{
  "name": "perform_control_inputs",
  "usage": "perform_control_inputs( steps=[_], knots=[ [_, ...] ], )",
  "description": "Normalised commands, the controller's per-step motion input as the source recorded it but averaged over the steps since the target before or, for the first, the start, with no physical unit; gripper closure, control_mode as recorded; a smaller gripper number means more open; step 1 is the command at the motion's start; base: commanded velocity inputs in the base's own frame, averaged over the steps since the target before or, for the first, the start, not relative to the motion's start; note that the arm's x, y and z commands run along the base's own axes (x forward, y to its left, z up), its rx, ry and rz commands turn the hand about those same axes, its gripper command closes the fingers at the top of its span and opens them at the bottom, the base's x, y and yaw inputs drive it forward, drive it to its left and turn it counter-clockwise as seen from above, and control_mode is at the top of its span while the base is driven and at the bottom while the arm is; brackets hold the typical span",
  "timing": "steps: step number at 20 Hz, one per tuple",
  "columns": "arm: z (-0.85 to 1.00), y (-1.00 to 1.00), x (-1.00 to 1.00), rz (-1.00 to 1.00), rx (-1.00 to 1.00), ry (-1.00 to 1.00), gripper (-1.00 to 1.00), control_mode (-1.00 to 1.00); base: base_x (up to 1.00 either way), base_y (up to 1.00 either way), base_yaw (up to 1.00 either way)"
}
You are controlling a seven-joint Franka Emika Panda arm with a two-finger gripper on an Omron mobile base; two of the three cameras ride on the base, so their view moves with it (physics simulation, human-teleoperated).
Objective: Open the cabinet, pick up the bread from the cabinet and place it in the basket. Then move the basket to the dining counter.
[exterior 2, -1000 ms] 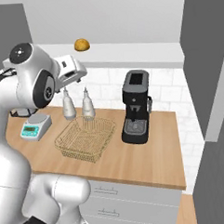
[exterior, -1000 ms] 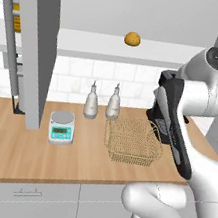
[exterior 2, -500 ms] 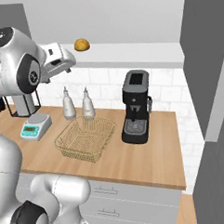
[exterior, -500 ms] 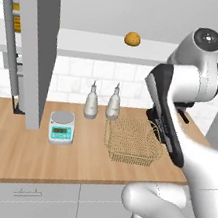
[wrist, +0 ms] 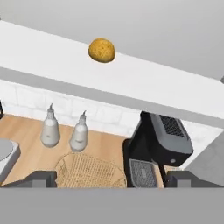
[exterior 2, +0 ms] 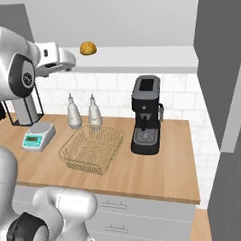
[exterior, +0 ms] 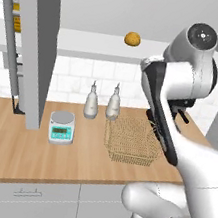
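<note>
The bread [exterior: 132, 39], a small round golden-brown roll, sits alone on the white shelf [exterior: 92, 45] of the open cabinet [exterior 2: 139, 54]. Below the bread, the empty tan wire basket [exterior: 133, 141] rests on the wooden worktop [exterior: 27, 152], just in front of two pale bottles [exterior 2: 74, 114]. A scale [exterior: 62, 126] stands left of the basket and a black coffee machine [exterior 2: 146, 122] right of it. The gripper [wrist: 111, 178] hangs level with the shelf, left of the bread in the right base view, fingers spread wide and holding nothing.
</note>
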Motion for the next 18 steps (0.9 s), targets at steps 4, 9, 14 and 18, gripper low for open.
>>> perform_control_inputs(
  steps=[4, 9, 14, 18],
  knots=[
    [0.26, 0.0, 0.37, 0.0, 0.2, -0.06, -1.0, -1.0, 0.0, 0.0, 0.0],
    [0.0, 0.07, 0.46, 0.0, 0.2, -0.1, -1.0, -1.0, 0.0, 0.0, 0.0],
    [-0.05, 0.15, 0.66, 0.04, 0.2, -0.14, -1.0, -1.0, 0.0, 0.0, 0.0],
    [0.0, 0.35, 0.57, 0.1, 0.07, 0.0, -1.0, -1.0, 0.0, 0.0, 0.0]
  ],
)
